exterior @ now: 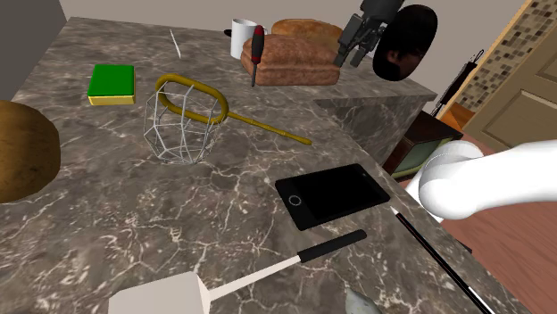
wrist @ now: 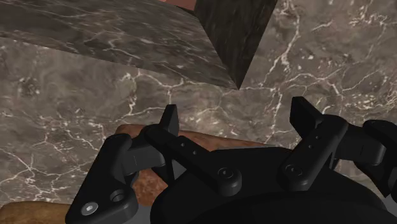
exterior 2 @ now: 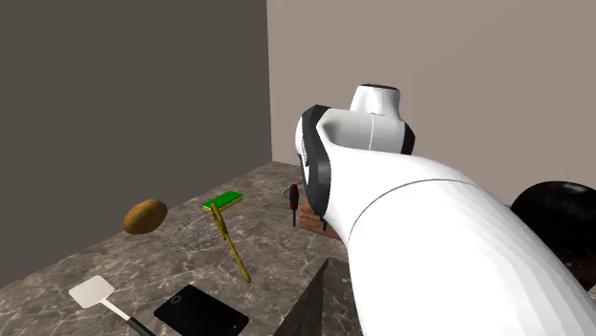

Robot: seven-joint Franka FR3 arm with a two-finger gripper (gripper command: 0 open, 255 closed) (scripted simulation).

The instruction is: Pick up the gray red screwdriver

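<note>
Cropped at the shoulder view's left edge: the brown potato (exterior: pixel 22 152). Cropped at its bottom edge: the white spatula (exterior: pixel 161 299) blade and a grey shape (exterior: pixel 361 305), with too little showing to name. Half hidden behind the bread loaf (exterior: pixel 290 61) and the screwdriver (exterior: pixel 257 45): a white mug (exterior: pixel 239 34). In the second exterior view, masked by the arm (exterior 2: pixel 430 229): most of that loaf. Clipped at the bottom there: the black phone (exterior 2: pixel 201 313).
</note>
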